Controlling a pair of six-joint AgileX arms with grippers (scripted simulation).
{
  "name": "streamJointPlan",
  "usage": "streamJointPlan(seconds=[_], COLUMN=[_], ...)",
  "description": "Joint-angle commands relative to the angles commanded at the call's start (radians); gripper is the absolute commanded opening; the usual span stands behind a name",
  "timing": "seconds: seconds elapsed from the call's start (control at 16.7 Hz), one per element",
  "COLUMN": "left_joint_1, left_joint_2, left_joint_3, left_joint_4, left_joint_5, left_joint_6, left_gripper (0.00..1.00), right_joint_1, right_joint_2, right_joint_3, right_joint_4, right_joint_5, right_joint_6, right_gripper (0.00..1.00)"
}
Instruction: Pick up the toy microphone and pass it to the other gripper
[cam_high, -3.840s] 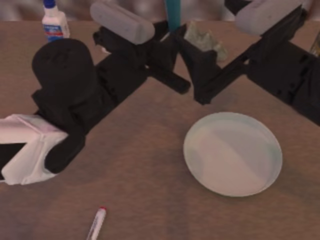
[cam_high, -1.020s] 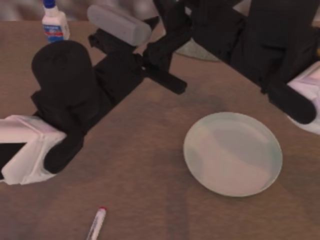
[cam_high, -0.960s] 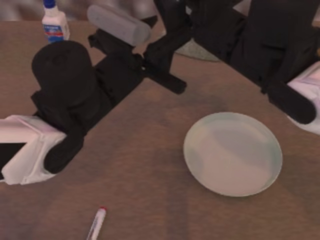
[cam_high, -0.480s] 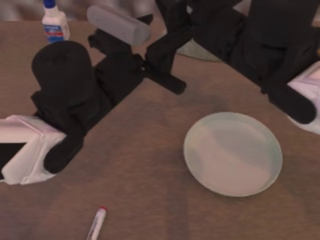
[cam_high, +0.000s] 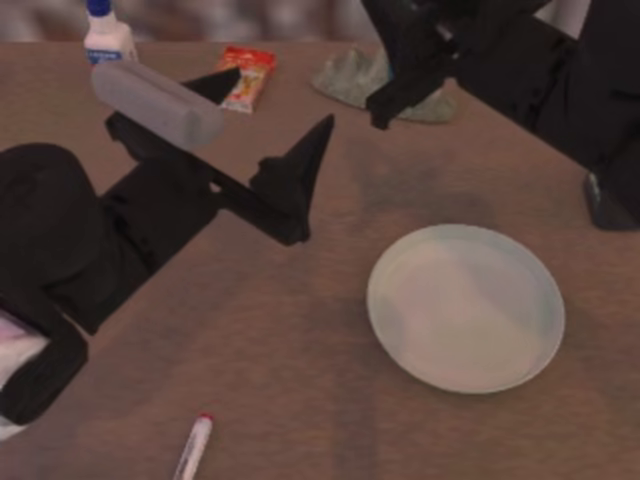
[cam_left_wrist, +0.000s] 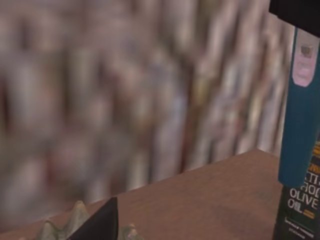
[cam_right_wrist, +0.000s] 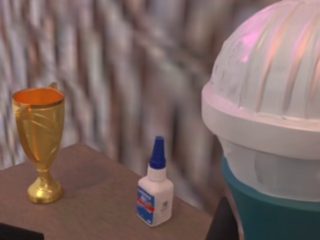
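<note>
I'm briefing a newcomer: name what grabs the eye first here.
The toy microphone fills the right wrist view, white ribbed head over teal handle, close at the right pincer near the table's far edge. The left pincer gapes wide at table's middle-left, with a pale plate lying right of centre.

— Left gripper (cam_high: 270, 135)?
— Pulled back toward the frame's left, fingers now spread wide, nothing between them.

— Right gripper (cam_high: 385, 105)?
— Withdrawn to the upper right. A red packet (cam_high: 245, 75) and a grey-green lump (cam_high: 350, 78) are newly uncovered.
</note>
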Motion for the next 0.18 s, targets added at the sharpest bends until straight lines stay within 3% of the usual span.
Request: streamJointPlan(seconds=[0.18], left_joint_1=[0.008], left_joint_2=[-0.035], left_joint_3=[-0.035], left_joint_4=[0.0], left_joint_5=[0.007], left_joint_6=[-0.001], left_gripper=[1.0], right_joint_1=[-0.017], right_joint_2=[-0.017], right_joint_3=[-0.016], right_joint_4=[0.0], right_joint_5=[-0.02], right_joint_6=[-0.004], right_gripper=[0.0])
